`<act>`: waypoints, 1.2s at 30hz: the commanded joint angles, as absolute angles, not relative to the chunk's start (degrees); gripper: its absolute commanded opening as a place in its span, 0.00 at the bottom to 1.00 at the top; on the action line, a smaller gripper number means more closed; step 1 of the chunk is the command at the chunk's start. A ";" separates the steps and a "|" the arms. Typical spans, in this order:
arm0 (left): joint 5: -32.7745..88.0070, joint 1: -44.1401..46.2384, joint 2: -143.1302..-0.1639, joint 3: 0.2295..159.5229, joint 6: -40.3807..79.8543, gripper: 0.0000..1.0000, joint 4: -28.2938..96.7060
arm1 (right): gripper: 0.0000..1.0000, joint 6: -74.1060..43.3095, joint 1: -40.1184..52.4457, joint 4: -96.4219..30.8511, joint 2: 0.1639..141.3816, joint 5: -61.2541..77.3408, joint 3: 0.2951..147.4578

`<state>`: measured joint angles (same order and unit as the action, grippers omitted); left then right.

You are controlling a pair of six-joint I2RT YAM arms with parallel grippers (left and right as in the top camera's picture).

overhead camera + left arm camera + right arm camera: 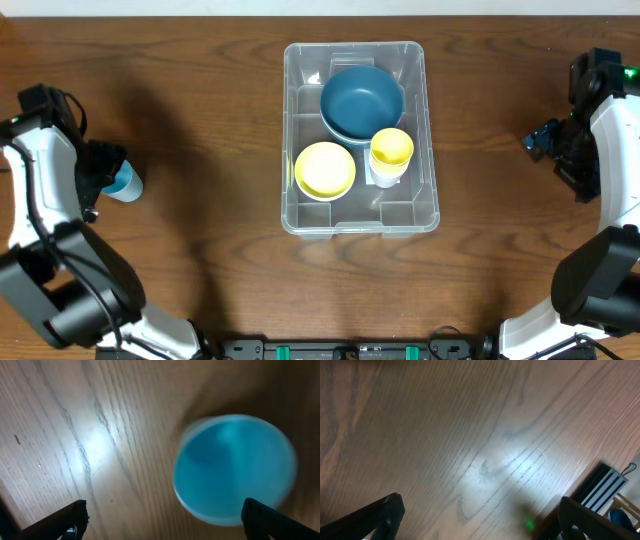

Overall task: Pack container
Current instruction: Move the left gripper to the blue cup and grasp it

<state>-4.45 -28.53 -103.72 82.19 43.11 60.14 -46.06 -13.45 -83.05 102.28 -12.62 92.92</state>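
Your container [300, 120] sits mid worktop [200, 120], holding a blue bowl [362, 98], yellow bowl [325, 168] and yellow cup [391, 150]; your left end effector [165, 510] hangs released near a light-blue cup [234, 467], right end effector [480, 505] likewise released

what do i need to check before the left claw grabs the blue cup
1. left claw open: ok
2. blue cup centred between its fingers: not ok, it sits off to one side in the left wrist view
3. blue cup alone on the table, nothing crowding it: ok
4. room in the container: ok, no dish in its far left corner
5. right claw open and away from the container: ok
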 commanded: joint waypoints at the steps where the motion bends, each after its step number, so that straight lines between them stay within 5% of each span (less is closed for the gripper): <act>1: -4.47 -30.13 -105.27 81.84 43.83 0.98 60.05 | 0.99 -46.65 -13.78 -83.05 102.54 -13.23 92.92; 20: -3.31 -31.70 -108.25 81.06 43.16 1.00 56.21 | 0.99 -46.68 -13.76 -83.05 102.54 -13.23 92.92; 36: -3.31 -31.68 -108.25 80.03 43.18 0.42 55.31 | 0.99 -46.68 -13.76 -83.05 102.54 -13.23 92.92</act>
<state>-2.96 -31.62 -107.50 80.97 43.53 55.37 -46.06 -13.45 -83.05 102.28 -12.62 92.92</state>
